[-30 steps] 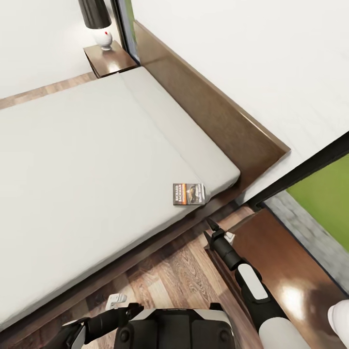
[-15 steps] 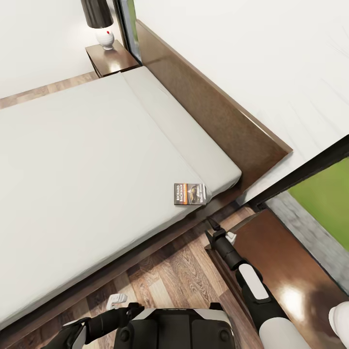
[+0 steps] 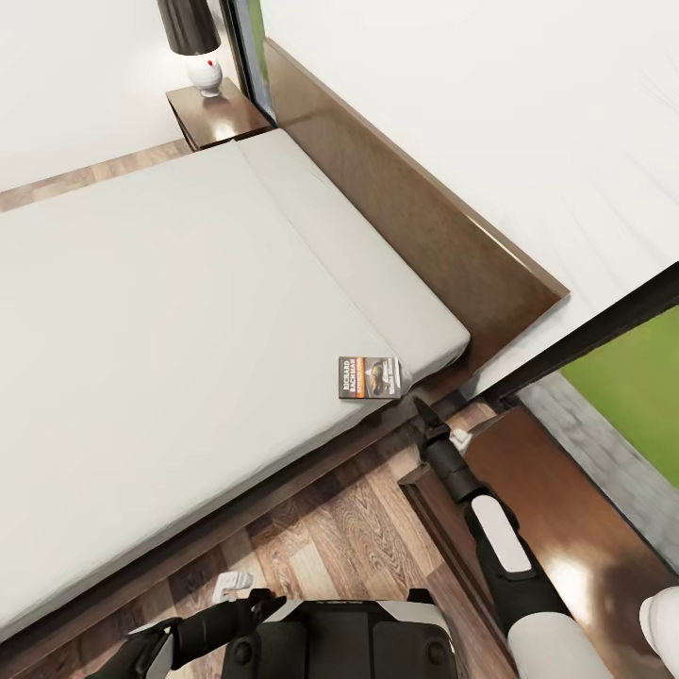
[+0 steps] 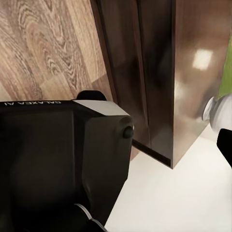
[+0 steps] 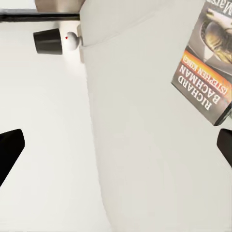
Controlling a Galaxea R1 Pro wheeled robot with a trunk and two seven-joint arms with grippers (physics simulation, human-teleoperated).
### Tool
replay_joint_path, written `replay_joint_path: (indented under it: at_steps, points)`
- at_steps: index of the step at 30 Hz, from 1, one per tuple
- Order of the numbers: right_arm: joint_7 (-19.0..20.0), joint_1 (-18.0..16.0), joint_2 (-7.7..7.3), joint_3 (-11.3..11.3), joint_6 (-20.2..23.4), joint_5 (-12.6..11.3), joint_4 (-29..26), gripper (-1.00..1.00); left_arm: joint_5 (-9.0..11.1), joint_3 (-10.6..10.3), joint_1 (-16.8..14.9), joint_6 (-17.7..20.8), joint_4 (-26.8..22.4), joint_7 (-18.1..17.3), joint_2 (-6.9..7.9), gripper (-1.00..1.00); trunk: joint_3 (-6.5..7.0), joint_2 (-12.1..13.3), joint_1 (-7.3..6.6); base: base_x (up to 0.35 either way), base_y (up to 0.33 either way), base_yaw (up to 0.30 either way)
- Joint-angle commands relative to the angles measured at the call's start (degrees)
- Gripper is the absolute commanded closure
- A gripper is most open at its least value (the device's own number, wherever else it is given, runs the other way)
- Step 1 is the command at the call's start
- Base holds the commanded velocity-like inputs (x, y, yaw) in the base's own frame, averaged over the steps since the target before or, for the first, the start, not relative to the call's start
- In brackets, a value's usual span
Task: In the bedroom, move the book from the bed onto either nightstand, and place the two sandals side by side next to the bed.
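Book [image 3: 370,377] flat on bed [image 3: 170,311]; right claw [image 3: 422,412] near, seemingly open.

Grey-mattressed bed [image 3: 170,311], book [image 3: 370,377] near corner

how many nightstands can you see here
2. One nightstand stands at the far side of the bed, beside the headboard, with a lamp on it. The other nightstand is on the near side, by the robot's right arm. None seems hidden.

Bed [image 3: 170,311] seen from high overhead by head view; book [image 5: 205,67] framed close by right wrist, shared.
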Motion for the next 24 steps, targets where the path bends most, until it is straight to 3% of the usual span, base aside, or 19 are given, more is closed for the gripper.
replay_joint_path:
  at_steps: [1,5,13,15,20,24]
  points:
    - [0.07,-0.02,0.07,-0.12,0.54,-0.45,-0.94,-1.00,-0.31,0.48,-0.02,0.60,-0.06,-0.38,-0.04,-1.00,-0.06,-0.08,0.03,0.000,0.000,0.000]
    - [0.13,-0.03,0.12,0.14,0.55,-0.50,-4.96,-1.00,-0.31,0.48,0.02,0.60,-0.06,-0.36,-0.04,-1.00,-0.06,-0.08,0.03,0.000,0.000,0.000]
    - [0.11,-0.03,0.13,0.53,0.50,-0.42,-5.51,-1.00,-0.31,0.44,0.02,0.60,-0.05,-0.37,-0.06,-1.00,-0.06,-0.08,0.03,0.000,0.000,0.000]
    - [0.10,-0.02,0.13,0.55,0.47,0.15,-4.69,-1.00,-0.31,0.41,0.03,0.60,-0.06,-0.33,-0.05,-1.00,-0.06,-0.08,0.03,0.000,0.000,0.000]
    - [0.17,-0.02,0.13,0.50,0.53,4.72,2.16,-1.00,-0.31,0.40,0.03,0.60,-0.03,-0.29,-0.11,-1.00,-0.06,-0.08,0.03,0.000,0.000,0.000]
    - [0.19,-0.02,0.13,0.48,0.56,5.59,3.63,-1.00,-0.32,0.40,0.03,0.60,-0.04,-0.29,-0.12,-1.00,-0.07,-0.08,0.03,0.000,0.000,0.000]
